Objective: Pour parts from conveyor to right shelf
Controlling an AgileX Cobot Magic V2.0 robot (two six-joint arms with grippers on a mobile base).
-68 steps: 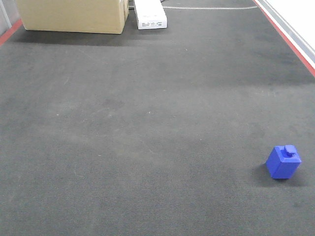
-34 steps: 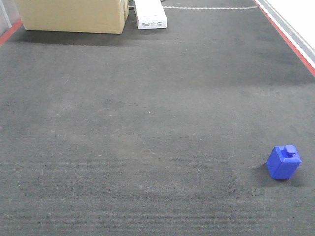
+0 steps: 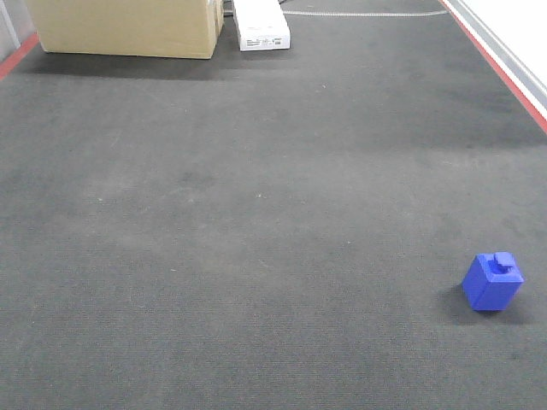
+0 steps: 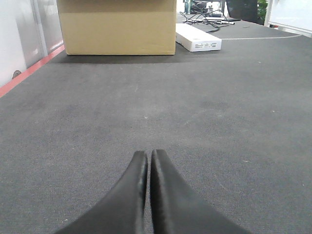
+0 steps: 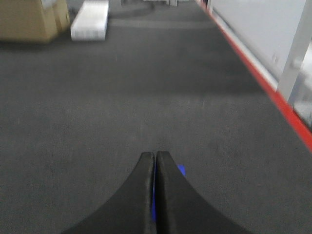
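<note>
One blue block [image 3: 492, 282] sits on the conveyor belt [image 3: 256, 213]. It stands upright with its square stud facing up. It is near-cubic, so no long axis shows, and it is turned so that a flat side faces the front camera.

The right gripper [image 5: 154, 155] has its two dark fingers pressed together, tip to tip, with nothing between them. In the blurred right wrist view, only a sliver of the block [image 5: 181, 170] peeks out just past the fingertips, slightly to their right. The fingers hide the rest. Whether they touch the block cannot be told.

The left gripper [image 4: 147, 154] is likewise closed, with its fingers meeting along their length and holding nothing. It sits well above bare belt [image 4: 219, 122], and the block does not show in its view.

Far ahead of the left gripper, to its left, stands one cardboard box [image 4: 117, 27]. One flat white box [image 4: 197, 39] lies just beside it, ahead and slightly right of the fingertips, and a few cables [image 4: 204, 14] lie beyond that.

Two red strips edge the belt. One runs out to the left of the left gripper [image 4: 29, 73], and the other runs out to the right of the right gripper [image 5: 273, 97].
</note>
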